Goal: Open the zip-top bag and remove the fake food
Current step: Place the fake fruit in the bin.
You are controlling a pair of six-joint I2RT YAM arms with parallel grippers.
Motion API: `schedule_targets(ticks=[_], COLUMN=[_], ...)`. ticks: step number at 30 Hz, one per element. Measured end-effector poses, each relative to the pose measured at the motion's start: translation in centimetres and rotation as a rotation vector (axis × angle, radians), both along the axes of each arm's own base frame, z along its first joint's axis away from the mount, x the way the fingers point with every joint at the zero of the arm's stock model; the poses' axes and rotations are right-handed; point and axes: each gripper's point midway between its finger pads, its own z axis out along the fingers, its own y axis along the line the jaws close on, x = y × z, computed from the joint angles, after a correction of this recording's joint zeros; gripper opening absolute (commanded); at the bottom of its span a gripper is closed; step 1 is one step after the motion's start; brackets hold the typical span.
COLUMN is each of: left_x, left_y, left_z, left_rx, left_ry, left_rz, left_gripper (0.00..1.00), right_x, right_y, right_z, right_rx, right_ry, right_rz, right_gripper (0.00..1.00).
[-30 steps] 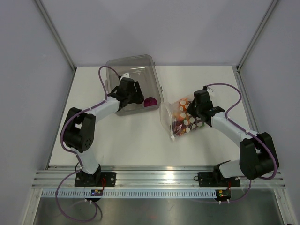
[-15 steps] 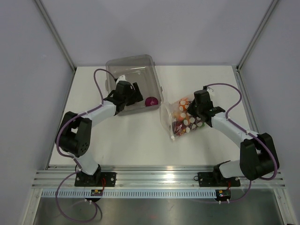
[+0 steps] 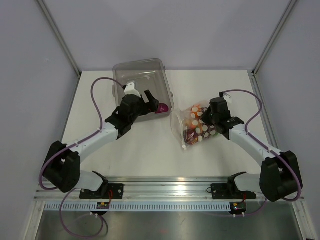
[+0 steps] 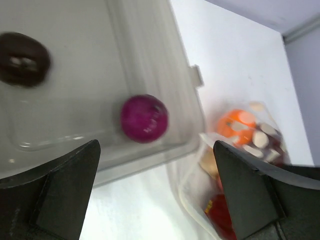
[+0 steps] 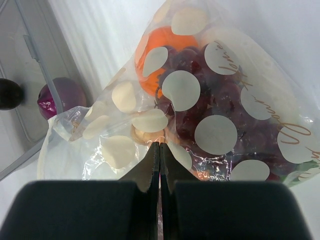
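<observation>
**On the white table: open gripper on the left, bag on the right**

Over on the left side, the left gripper (image 3: 141, 98) hangs above the clear bin (image 3: 145, 67). Its two fingers are spread wide and hold nothing. Two pieces lie in the bin: a purple ball (image 4: 144, 118) and a dark piece (image 4: 22, 58).

Just to the right of the bin is the zip-top bag (image 3: 178, 125), the one with white dots. It lies longways across the table, left to right. Its clear left end is near the bin wall and looks like the open mouth, but I cannot be sure. The fake food (image 3: 197, 125) is packed inside: an orange piece, dark grapes and some red bits.

At the bag's right end, the right gripper (image 5: 160, 150) has its fingers shut on nothing, above the plastic.

So the bag lies to the right of the open gripper, mouth end toward it. The left arm is the nearer one to that end. I think it must go right and a little toward the arm bases to reach in.

The table (image 3: 150, 150) is flat and white. Grey walls (image 3: 30, 75) and metal posts (image 3: 60, 40) stand around it.
</observation>
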Motion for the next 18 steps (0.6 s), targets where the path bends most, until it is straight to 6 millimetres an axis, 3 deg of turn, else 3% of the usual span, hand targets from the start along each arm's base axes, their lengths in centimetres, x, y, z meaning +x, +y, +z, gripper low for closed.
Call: schedule_targets(ticks=[3,6,8,14,18], left_x=[-1.6,-2.8,-3.8,-6.6,-7.0], left_y=[-2.4,-3.5,-3.6,-3.5,-4.6], left_z=[0.7,0.3,-0.8,-5.5,-6.1], left_rx=[-0.017,-0.032,-0.036,-0.019,-0.033], left_ry=[-0.01,0.006,0.029,0.126,0.133], left_rz=[-0.06,-0.088,-0.099,-0.145,-0.179], left_gripper=[0.99,0.99,0.99,0.92,0.87], right_x=[0.0,0.0,0.0,-0.1,-0.1], right_y=[-0.1,-0.1,-0.2,-0.4,-0.9], right_z=[0.4,0.4,0.4,1.5,2.5], right_rx=[-0.001,-0.004,-0.006,-0.012,-0.02], right_ry=[-0.012,-0.012,-0.011,-0.046,-0.078], right_rz=[-0.003,-0.003,-0.001,0.0,-0.013], right_gripper=[0.06,0.16,0.26,0.39,0.43])
